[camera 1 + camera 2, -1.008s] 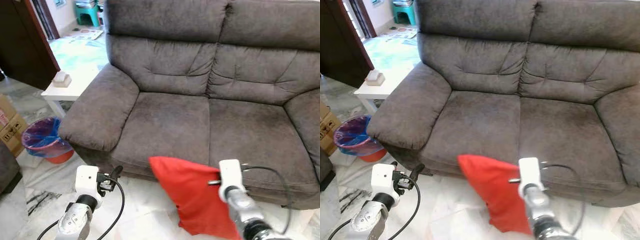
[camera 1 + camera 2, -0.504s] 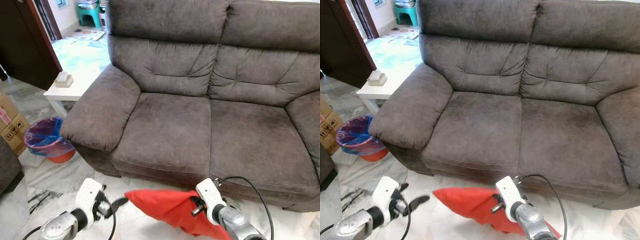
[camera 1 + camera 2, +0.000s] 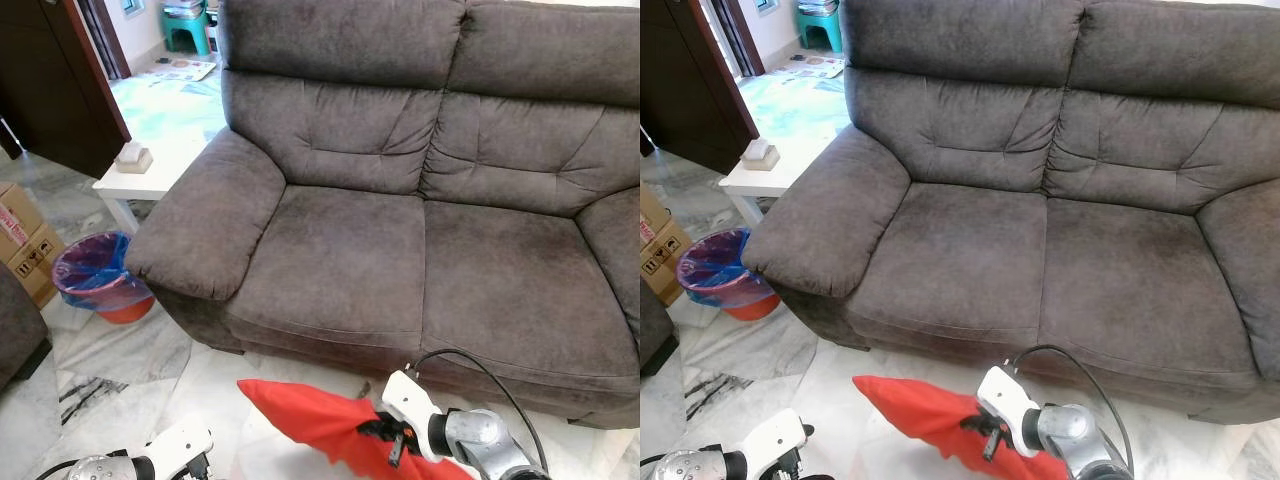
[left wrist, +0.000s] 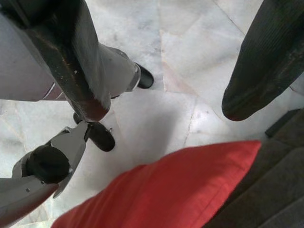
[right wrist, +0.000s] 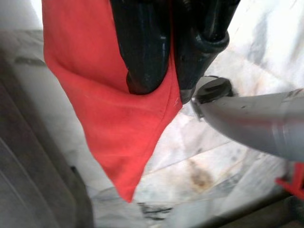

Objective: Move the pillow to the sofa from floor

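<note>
On the pale marble floor (image 3: 150, 350) before the grey sofa (image 3: 380, 230), the right gripper (image 5: 161, 80) pinches the red pillow (image 3: 310, 425) by an edge, soft and likely light, while the left gripper (image 4: 161, 102) gapes empty.

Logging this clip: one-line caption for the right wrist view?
Right pincer shut on red pillow above marble floor.

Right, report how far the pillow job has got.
Done: the right gripper is shut on the red pillow, pinching its fabric near an edge. In hand: the pillow hangs low in front of the sofa, over the marble floor. Left: lifting it onto the seat cushions and letting go. The left gripper is open, hovering beside the pillow.
</note>
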Robot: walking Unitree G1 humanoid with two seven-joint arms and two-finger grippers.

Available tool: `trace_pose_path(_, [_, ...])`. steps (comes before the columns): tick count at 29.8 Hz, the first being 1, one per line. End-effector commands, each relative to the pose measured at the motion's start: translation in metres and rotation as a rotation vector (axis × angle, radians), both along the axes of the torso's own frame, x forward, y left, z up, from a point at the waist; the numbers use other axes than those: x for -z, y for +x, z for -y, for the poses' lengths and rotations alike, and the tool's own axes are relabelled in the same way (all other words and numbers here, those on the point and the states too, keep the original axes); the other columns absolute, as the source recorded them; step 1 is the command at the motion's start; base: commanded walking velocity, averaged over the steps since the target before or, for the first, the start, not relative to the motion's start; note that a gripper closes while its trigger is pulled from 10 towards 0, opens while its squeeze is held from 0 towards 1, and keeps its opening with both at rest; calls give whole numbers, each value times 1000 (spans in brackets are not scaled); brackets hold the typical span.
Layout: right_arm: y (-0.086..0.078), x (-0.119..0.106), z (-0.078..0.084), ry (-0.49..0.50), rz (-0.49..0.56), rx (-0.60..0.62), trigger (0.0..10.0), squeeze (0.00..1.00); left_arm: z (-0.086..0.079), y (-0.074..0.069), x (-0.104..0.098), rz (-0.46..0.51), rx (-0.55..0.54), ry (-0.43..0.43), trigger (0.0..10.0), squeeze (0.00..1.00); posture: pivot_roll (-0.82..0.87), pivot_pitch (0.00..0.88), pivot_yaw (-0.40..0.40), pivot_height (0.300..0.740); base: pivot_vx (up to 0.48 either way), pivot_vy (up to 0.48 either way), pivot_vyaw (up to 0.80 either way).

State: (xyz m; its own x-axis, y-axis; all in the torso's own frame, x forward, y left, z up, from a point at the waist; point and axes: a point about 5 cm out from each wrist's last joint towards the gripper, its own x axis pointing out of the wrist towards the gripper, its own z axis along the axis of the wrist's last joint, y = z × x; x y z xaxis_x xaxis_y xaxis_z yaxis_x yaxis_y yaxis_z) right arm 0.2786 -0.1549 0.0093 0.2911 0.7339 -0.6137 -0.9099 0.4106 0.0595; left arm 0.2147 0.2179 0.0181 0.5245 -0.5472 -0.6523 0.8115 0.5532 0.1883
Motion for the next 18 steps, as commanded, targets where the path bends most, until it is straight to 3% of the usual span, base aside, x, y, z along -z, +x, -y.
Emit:
trace_pose_path(1, [5,-11,-8,25,57,-78,10000,0,-6,-3,1,-6,28,48,10000,0,213,120,-6,740,0,0,0])
trace_pose_path(4, [4,-12,-4,-11,59,-124,10000,0,-12,-1,0,9,32,72,10000,0,211,116,-5,740,0,0,0])
trace_pose_path(11, [7,-28,2,39,79,-198,10000,0,-15,-3,2,10,77,95,10000,0,203,106,-3,740,0,0,0])
trace_pose_path(14, [5,-38,4,70,90,-267,10000,0,-16,-6,4,1,103,104,10000,0,196,100,-1,740,0,0,0])
trace_pose_path(18, [-5,-41,8,31,71,-392,10000,0,-17,-6,4,10,162,142,10000,0,193,101,-2,740,0,0,0])
